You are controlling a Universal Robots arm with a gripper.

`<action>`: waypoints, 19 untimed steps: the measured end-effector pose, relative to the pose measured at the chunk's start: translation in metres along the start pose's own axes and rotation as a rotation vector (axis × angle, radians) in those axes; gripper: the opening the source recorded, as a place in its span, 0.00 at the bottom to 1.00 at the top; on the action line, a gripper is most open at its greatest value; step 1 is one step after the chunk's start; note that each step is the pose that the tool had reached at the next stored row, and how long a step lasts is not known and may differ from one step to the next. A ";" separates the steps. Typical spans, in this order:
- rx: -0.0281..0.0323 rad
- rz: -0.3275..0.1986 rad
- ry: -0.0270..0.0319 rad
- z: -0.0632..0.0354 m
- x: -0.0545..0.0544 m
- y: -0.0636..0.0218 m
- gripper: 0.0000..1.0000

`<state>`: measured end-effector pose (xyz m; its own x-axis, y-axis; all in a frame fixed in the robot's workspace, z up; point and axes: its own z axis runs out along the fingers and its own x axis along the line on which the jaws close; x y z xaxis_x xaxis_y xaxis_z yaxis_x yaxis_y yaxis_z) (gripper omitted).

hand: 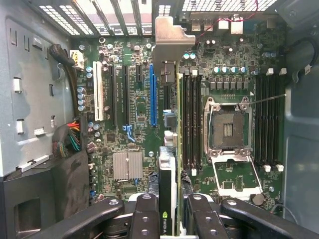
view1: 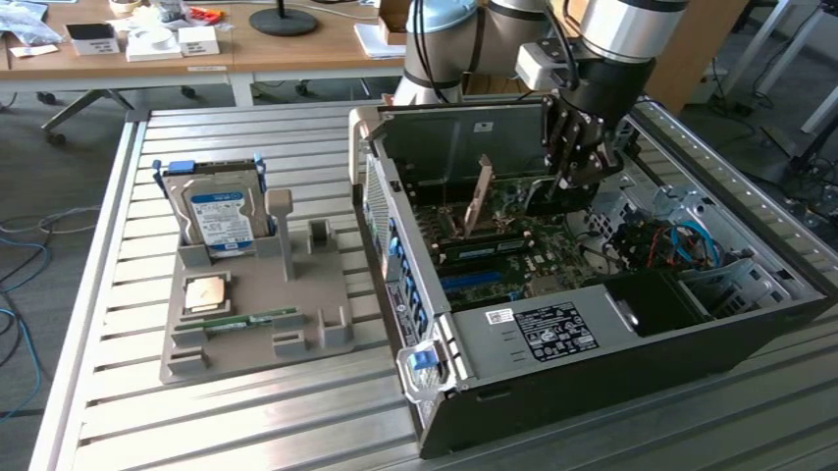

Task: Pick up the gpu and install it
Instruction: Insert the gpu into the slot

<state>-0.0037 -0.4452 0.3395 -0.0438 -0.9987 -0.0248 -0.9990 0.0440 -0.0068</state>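
The arm [view1: 615, 25] is silver tubing with pale grey joints, a black cable [view1: 566, 39] and a grey box [view1: 540, 61] at the wrist. The black pincer [view1: 580, 169] has linked fingers [hand: 144, 219] dotted with screws [hand: 113, 202].

1. This looks like a robotics lab or workshop: a Universal Robots arm [view1: 439, 49] stands at a slatted aluminium table [view1: 262, 422].
2. On the table are an open desktop computer case [view1: 629, 383] and a grey parts fixture [view1: 235, 355] holding a hard drive [view1: 220, 221].
3. Behind it are wooden desks [view1: 301, 54], and loose cables [view1: 20, 255] lie on the floor.
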 end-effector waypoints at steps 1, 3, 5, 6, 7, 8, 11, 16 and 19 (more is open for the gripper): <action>0.0000 0.000 0.0001 0.0002 0.000 0.0004 0.27; 0.0000 0.000 0.0002 0.0004 0.000 0.0014 0.27; 0.0004 -0.001 -0.0003 0.0014 0.000 0.0024 0.27; 0.0007 -0.002 -0.0002 0.0022 0.000 0.0027 0.27; 0.0015 -0.002 0.0000 0.0030 0.000 0.0030 0.27; 0.0025 -0.003 -0.0001 0.0041 0.000 0.0034 0.27; 0.0051 -0.006 -0.0002 0.0069 0.000 0.0046 0.27; 0.0076 -0.013 -0.0005 0.0104 0.001 0.0069 0.27; 0.0087 -0.019 -0.0005 0.0124 0.002 0.0085 0.27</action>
<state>-0.0122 -0.4460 0.3270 -0.0250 -0.9994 -0.0250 -0.9995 0.0254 -0.0160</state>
